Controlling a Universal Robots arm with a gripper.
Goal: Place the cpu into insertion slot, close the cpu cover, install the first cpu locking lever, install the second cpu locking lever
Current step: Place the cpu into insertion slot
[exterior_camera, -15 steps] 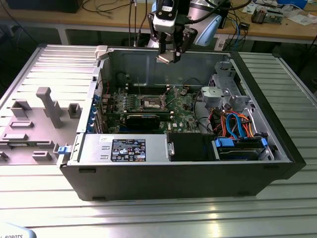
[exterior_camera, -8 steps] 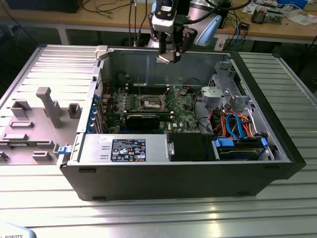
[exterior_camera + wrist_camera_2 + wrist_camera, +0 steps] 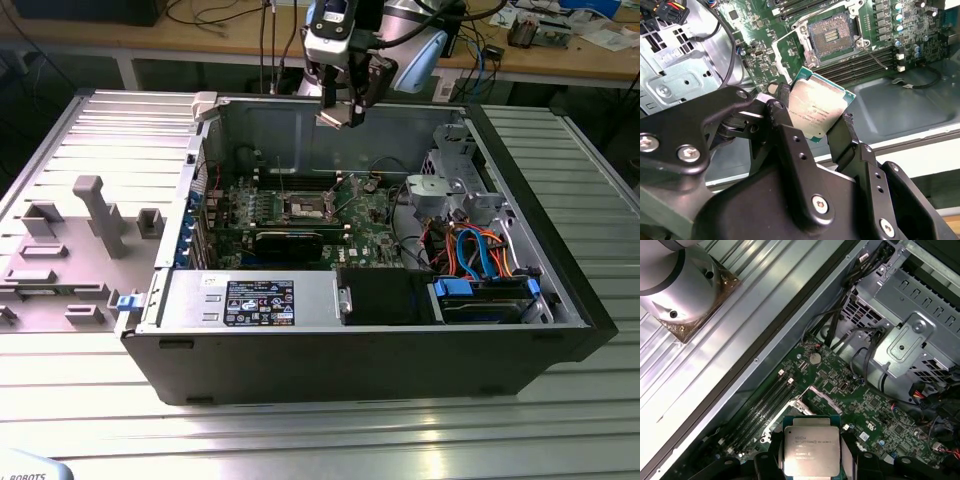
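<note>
In the exterior view the gripper [image 3: 340, 113] hangs above the back wall of the open computer case [image 3: 400, 360], well clear of the board below. In both wrist views its jaws are clamped on two opposite edges of the cpu [image 3: 819, 104], metal top facing the camera. The insertion slot [image 3: 832, 36] on the motherboard [image 3: 765, 50] lies uncovered, apart from the chip

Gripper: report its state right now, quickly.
Gripper: shut on the cpu, holding it by two opposite edges above the motherboard, clear of the insertion slot.
</note>
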